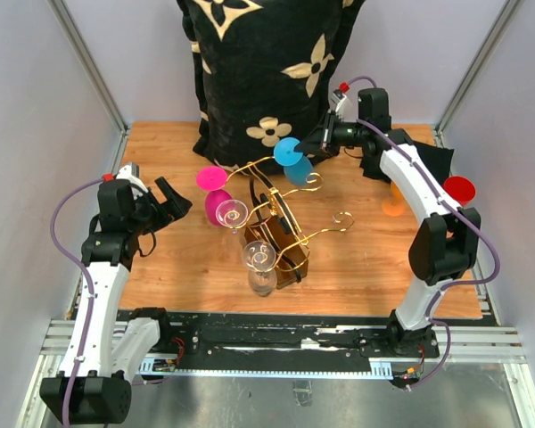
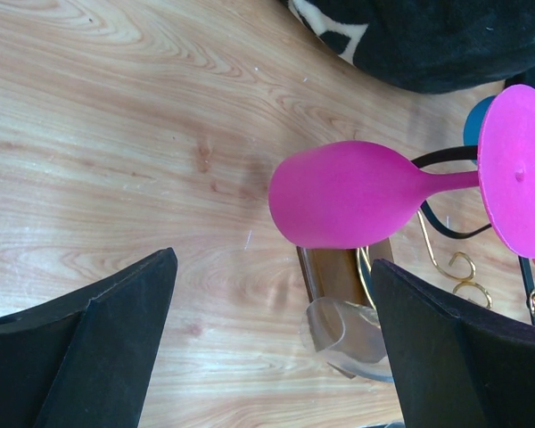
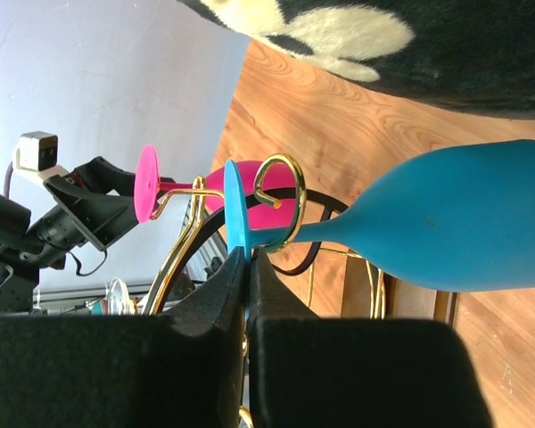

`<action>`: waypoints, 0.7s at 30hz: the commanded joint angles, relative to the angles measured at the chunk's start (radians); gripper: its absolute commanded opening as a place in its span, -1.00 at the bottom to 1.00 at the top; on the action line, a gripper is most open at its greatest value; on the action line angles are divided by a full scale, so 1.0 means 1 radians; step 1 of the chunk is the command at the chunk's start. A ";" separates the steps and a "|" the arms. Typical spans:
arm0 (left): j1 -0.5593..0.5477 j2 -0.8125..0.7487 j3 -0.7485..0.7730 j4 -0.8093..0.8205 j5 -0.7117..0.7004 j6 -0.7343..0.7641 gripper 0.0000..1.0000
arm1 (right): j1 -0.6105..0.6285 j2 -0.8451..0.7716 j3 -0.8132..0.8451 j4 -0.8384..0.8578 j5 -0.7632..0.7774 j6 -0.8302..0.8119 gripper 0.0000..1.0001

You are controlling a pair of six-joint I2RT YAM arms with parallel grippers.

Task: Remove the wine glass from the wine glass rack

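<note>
Right tool (image 3: 247,259) is sitting clenched, fingers pressed flat together, tips right at the foot of the blue wine glass (image 3: 464,223). Can't tell if it's pinching the foot's edge or only touching it. That glass is hanging bowl-down from the back-right scroll arm of the wine glass rack (image 1: 276,227), stem running through the gold loop. Rack is standing mid-desk (image 1: 357,259) on its brown wooden base.

Left tool (image 2: 272,267) is hanging released, fingers spread wide, pointing at the pink wine glass (image 2: 348,192) and apart from it. Pink one is hanging bowl-down off the rack's left arm.

A clear glass (image 1: 232,214) is showing at the rack's left side, and a second clear glass (image 1: 260,263) at its front. An orange glass (image 1: 393,201) and a red glass (image 1: 458,189) are sitting near the desk's right edge, partly behind the right arm. A black cushion (image 1: 267,62) with cream flowers is standing behind the rack.
</note>
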 commanded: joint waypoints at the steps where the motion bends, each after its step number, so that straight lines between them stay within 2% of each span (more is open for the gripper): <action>1: 0.002 -0.017 -0.010 0.018 0.023 -0.009 0.92 | 0.053 0.011 0.031 0.016 -0.036 -0.001 -0.99; 5: 0.004 -0.018 -0.001 0.005 0.014 -0.001 0.92 | 0.069 0.065 0.098 0.032 -0.023 0.017 -0.99; 13: 0.002 -0.022 0.004 -0.005 0.002 0.011 0.93 | 0.056 0.159 0.176 0.171 -0.036 0.132 -0.99; 21: 0.002 -0.021 0.004 -0.008 -0.003 0.017 0.93 | -0.038 0.128 0.114 0.300 -0.013 0.245 -0.99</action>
